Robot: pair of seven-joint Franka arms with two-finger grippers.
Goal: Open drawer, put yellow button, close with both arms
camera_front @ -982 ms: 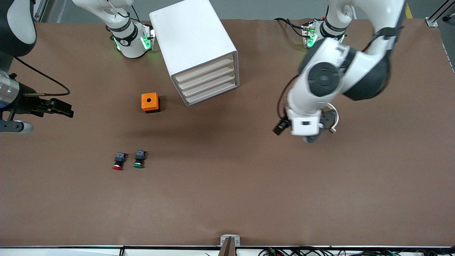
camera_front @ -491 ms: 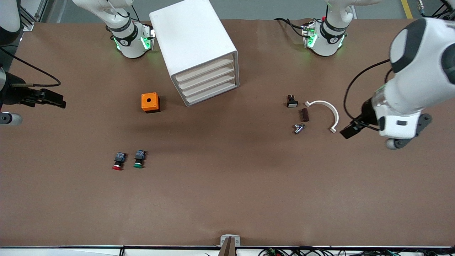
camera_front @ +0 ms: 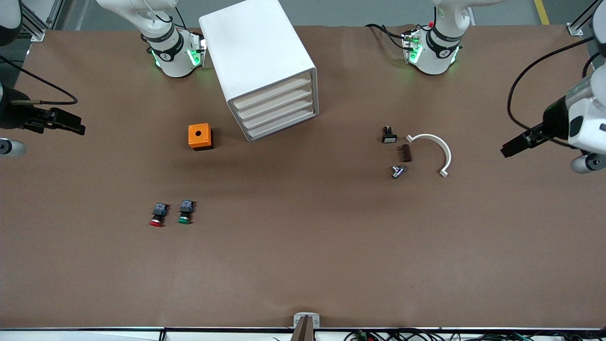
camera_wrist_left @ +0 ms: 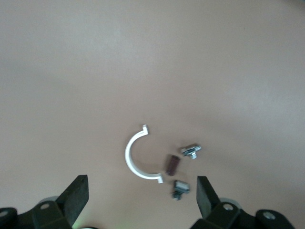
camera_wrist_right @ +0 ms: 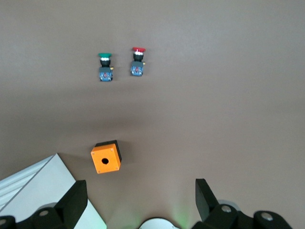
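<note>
The white cabinet [camera_front: 258, 52] stands near the right arm's base, and its corner shows in the right wrist view [camera_wrist_right: 33, 191]. Its top drawer [camera_front: 274, 94] is pushed in flush, like the three lower ones. The yellow button is in view beside the cabinet. My left gripper [camera_front: 594, 144] hangs high over the table at the left arm's end, and the left wrist view shows it [camera_wrist_left: 141, 198] open and empty. My right gripper [camera_front: 5, 135] is at the right arm's end of the table, also open and empty in the right wrist view [camera_wrist_right: 139, 200].
The yellow button, an orange box with a black round centre, sits beside the cabinet. A red-capped button [camera_front: 157, 215] and a green-capped button [camera_front: 185, 212] lie nearer the camera. A white curved clip [camera_front: 435, 147], a small black switch [camera_front: 388, 135], a brown piece [camera_front: 405, 153] and a metal part [camera_front: 398, 171] lie toward the left arm's end.
My left arm has swung from over the small parts out to its end of the table, uncovering them. My right gripper has drawn back a little toward its own end.
</note>
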